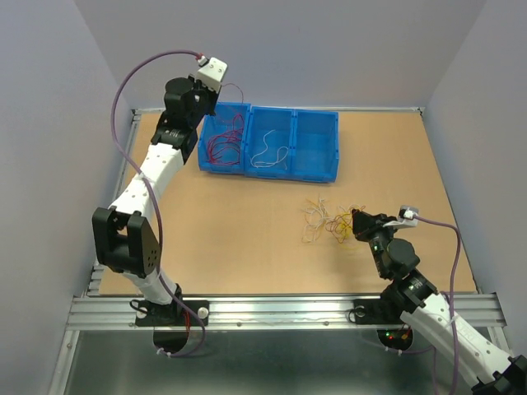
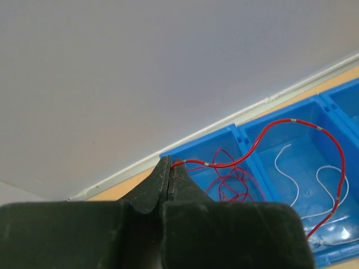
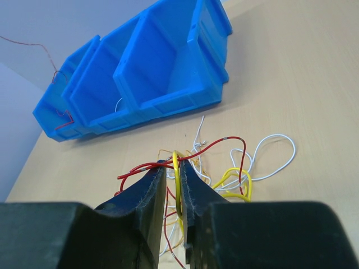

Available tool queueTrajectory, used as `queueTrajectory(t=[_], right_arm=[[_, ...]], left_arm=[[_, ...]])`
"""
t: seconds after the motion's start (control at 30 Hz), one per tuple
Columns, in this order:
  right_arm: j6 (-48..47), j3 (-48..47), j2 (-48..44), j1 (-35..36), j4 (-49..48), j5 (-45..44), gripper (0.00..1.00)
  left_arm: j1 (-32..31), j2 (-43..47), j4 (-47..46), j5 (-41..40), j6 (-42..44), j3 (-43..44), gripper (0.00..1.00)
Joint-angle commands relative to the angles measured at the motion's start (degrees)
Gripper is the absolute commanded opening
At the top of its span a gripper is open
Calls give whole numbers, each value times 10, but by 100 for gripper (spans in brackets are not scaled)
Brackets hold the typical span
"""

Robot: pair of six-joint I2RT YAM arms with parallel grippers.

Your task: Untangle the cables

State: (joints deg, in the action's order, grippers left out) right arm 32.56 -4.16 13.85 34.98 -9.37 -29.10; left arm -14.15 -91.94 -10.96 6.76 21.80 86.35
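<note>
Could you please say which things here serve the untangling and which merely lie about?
Job: thin red wire in left claw; thin yellow wire in right claw; tabletop wire tangle; blue plastic bin.
Idle: silver metal rail; thick purple arm cable.

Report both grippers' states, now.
Left gripper: shut on a red cable.
Right gripper: slightly open around a yellow cable.
</note>
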Motion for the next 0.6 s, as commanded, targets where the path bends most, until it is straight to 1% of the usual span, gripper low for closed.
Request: queueTrajectory(t=[0.0,0.1,0.23,0.3,0.43,0.57], right_arm=[[-8,-19,-2,4,-14,2,22],[-8,-19,-3,4,-14,3,22],[-9,-19,0,4,-14,4,22],[-7,-20,0,4,-14,5,22],[-8,-20,0,4,-14,6,22],[-7,-19,-1,4,-14,5,22]], left_arm=[[1,-25,-40,5,7,-19,0],[1,-45,-38,13,0,-18,0],[2,-77,-26,-28,-10,4,0],[2,-106,0,-47,-11,28,0],[2,-173,108,-73,-2,107,0],[3,-248,189,-102,-4,171,0]])
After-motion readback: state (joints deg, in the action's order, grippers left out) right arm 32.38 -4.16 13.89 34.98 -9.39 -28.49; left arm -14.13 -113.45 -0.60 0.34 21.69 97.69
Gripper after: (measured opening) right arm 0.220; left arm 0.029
